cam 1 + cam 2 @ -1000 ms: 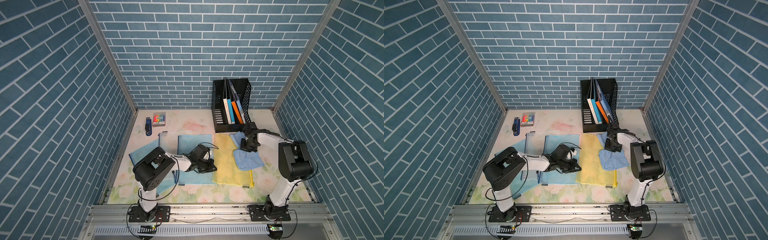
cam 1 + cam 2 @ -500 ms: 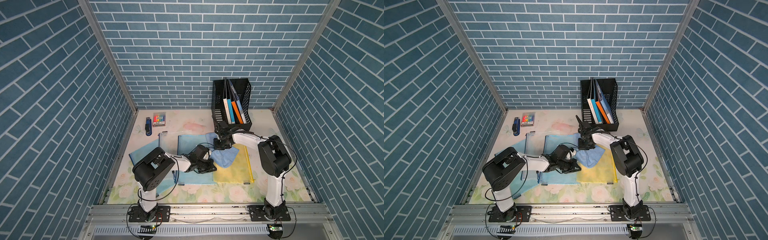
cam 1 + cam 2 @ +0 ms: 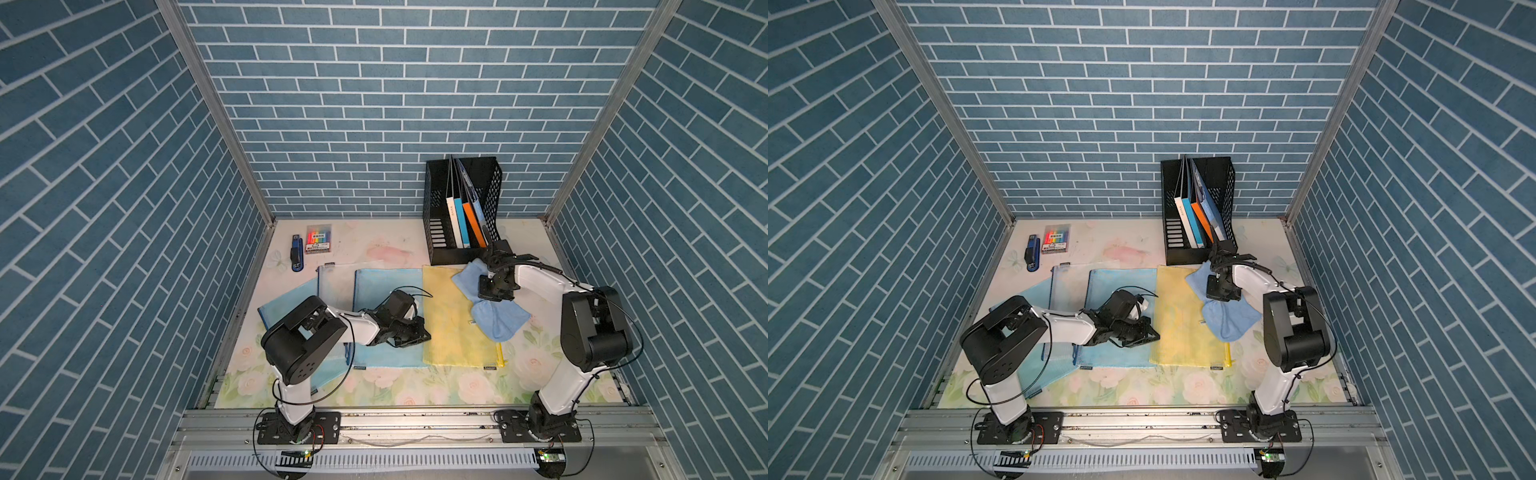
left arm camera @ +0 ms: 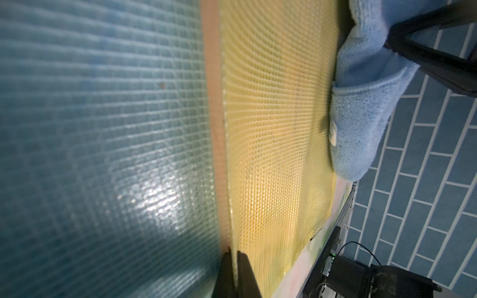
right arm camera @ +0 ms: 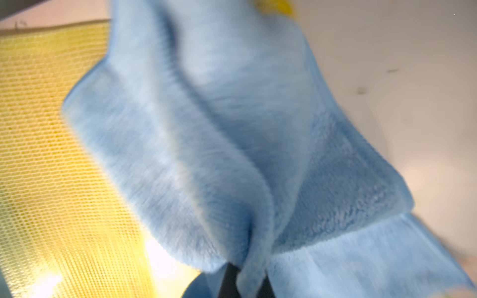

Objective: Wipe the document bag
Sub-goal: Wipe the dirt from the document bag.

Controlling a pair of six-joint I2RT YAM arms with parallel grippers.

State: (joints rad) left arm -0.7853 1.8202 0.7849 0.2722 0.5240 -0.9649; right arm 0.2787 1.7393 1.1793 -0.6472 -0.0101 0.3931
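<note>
Right end effector grips cloth on document bag; left end effector clamps bag.

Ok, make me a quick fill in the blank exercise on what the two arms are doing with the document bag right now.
1. The right gripper, jaws shut, grips a ____ cloth.
2. The left gripper pinches one edge of the ____ document bag.
3. The file rack by the back wall is ____ in colour.

Missing words: blue; yellow; black.
</note>
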